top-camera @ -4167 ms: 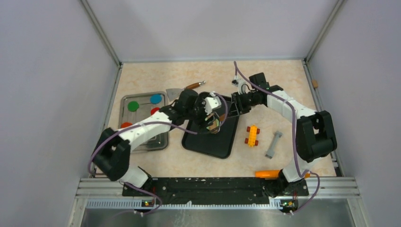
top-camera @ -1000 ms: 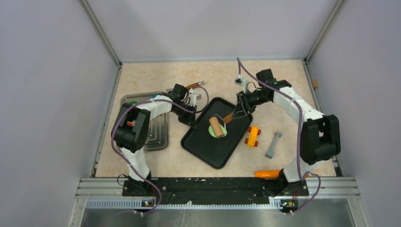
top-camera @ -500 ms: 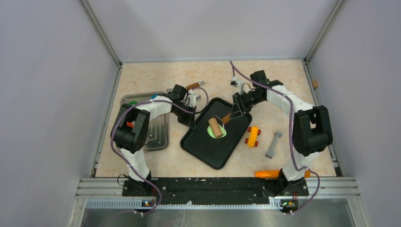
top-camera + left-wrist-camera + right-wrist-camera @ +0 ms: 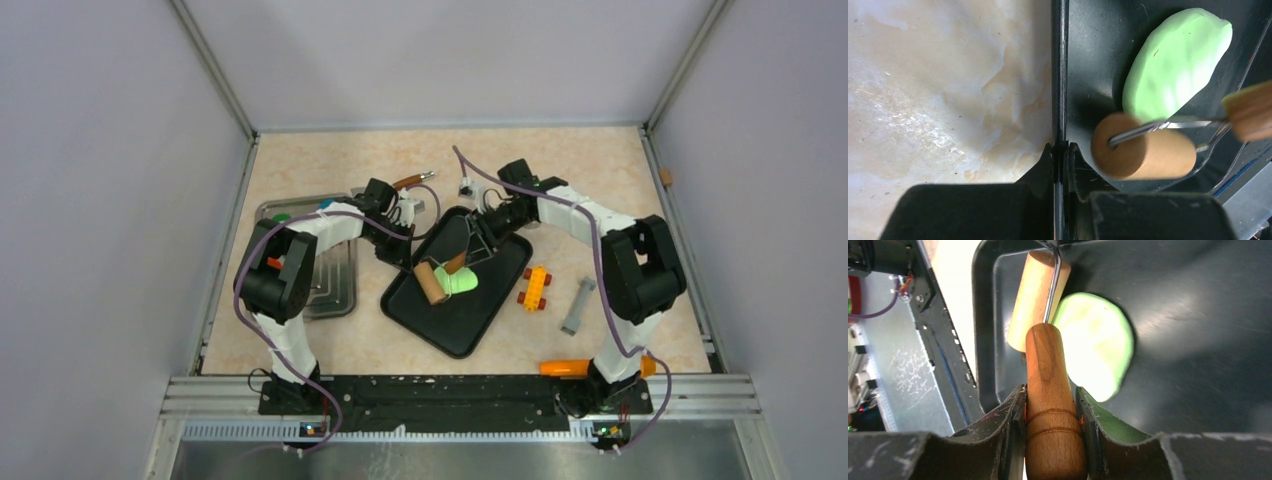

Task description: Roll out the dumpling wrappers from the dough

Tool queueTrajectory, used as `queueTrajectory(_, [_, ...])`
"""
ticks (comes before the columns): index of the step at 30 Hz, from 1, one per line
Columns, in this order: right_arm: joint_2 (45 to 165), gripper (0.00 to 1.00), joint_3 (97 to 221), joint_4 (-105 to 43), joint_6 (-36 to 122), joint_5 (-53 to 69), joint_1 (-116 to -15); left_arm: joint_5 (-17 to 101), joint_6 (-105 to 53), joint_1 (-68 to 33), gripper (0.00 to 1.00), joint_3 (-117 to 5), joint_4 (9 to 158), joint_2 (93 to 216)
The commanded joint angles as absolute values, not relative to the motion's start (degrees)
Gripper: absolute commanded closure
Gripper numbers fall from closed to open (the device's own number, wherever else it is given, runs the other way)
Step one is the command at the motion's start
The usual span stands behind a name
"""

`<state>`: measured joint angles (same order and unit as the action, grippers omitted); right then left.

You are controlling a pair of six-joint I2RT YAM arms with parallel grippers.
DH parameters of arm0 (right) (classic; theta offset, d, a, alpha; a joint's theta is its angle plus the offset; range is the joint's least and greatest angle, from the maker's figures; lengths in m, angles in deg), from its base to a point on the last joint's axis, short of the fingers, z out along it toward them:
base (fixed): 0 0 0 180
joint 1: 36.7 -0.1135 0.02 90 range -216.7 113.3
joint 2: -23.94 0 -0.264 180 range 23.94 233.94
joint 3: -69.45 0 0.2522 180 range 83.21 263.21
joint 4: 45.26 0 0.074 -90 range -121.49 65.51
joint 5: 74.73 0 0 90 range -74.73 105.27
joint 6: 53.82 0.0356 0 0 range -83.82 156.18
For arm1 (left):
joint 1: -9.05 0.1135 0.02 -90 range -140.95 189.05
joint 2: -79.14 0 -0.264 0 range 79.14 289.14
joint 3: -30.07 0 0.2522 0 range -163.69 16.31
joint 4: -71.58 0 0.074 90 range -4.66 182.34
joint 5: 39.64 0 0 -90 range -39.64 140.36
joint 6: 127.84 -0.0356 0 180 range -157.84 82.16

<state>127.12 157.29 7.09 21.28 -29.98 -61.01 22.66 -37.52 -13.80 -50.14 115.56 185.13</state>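
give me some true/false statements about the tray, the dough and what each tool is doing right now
1. The right tool grips the roller's wooden handle. True.
2. The left tool hangs open above the dough. False: it is shut on the rim of the black tray.
3. The roller drum lies across the middle of the dough. False: it sits at one edge, with most of the dough uncovered.
4. The dough lies in the black tray. True.
5. The yellow block lies in the tray. False: it lies on the table, beside the tray.
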Motion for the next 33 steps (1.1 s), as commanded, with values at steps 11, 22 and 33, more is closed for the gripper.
queueTrajectory(11, [122.02, 1.0, 168.5, 24.53, 4.57, -33.04, -64.36, 18.31, -35.94, -14.41, 1.0, -52.7, 112.67, 183.66])
queueTrajectory(22, [121.26, 1.0, 178.28, 29.21, -7.01, -18.56, -65.82, 17.49, -36.61, -14.33, 1.0, -52.54, 113.61, 183.59])
queueTrajectory(33, [123.33, 1.0, 187.85, 38.9, -29.97, 0.88, -82.12, 15.24, -35.96, -14.33, 1.0, -54.58, 115.13, 186.07])
